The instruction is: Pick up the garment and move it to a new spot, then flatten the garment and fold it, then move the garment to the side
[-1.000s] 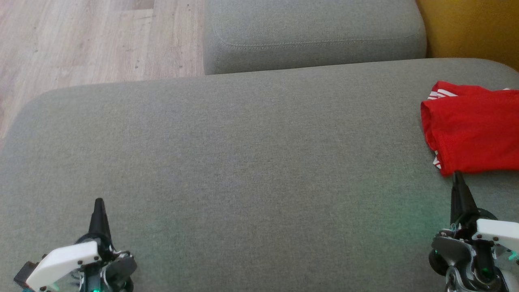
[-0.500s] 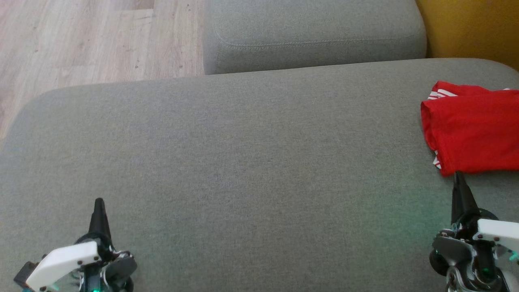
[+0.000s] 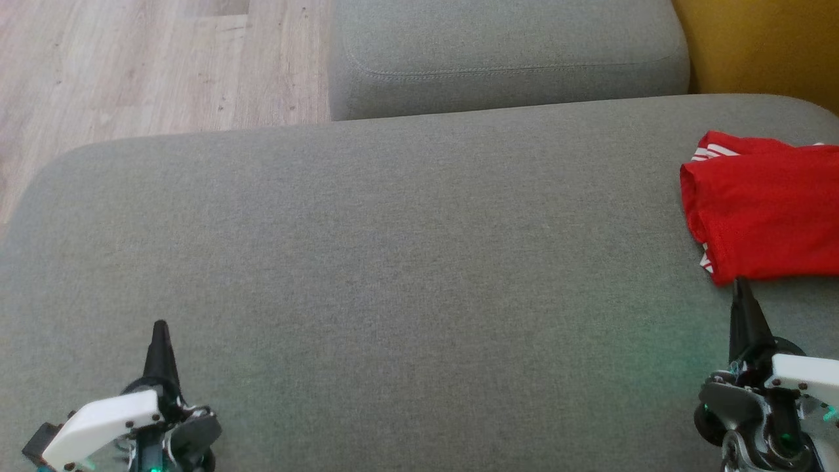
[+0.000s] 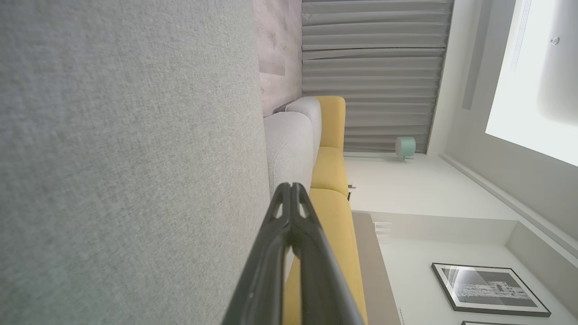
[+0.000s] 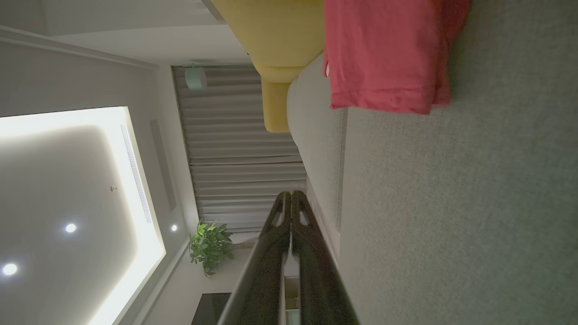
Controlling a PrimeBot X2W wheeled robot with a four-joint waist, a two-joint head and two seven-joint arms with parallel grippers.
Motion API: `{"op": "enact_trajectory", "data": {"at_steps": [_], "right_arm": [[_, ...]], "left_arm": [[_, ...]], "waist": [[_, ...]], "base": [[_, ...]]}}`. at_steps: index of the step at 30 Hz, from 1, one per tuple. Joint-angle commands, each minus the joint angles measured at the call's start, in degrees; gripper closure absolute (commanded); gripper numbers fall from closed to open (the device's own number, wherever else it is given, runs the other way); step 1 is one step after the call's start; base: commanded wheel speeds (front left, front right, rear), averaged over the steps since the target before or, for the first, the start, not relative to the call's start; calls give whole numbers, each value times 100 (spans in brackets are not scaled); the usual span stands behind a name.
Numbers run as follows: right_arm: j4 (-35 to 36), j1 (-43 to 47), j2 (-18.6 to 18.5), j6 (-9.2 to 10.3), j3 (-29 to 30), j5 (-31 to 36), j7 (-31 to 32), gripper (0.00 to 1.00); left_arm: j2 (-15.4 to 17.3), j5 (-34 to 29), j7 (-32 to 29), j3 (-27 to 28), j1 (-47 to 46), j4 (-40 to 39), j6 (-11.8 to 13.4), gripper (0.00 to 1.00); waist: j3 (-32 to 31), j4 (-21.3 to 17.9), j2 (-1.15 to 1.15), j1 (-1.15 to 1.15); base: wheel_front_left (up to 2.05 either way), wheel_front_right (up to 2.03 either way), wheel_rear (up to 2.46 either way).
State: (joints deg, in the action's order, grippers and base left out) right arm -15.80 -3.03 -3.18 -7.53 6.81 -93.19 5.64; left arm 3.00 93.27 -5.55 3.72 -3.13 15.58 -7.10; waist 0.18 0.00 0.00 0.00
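on grey sofa (image 3: 393, 249), one folded red garment (image 3: 767, 216), two closed grippers

So I'm sitting at the near edge of the big seat cushion (image 3: 393, 262), with my left gripper (image 3: 159, 328) at the near left and my right gripper (image 3: 739, 285) at the near right. The garment (image 3: 767, 216) lies on that cushion over on the right, just past my right fingertips. Behind the big cushion is a smaller cushion (image 3: 505, 59), with floor (image 3: 131, 65) to its left and another sofa piece (image 3: 760, 46) to its right.
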Motion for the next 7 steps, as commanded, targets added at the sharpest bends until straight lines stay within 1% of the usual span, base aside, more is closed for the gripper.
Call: {"op": "enact_trajectory", "data": {"at_steps": [1, 7], "right_arm": [[182, -309, -22, 4, -98, 46, 29, 100], [181, -309, -17, 4, -91, 51, 34, 100]], "left_arm": [[42, -50, -35, 207, -299, -157, -38, 100], [38, -55, -40, 214, -299, -157, -38, 100]], "waist": [[0, 0, 0, 0], [0, 0, 0, 0]], "base": [[0, 0, 0], [0, 0, 0]]}}
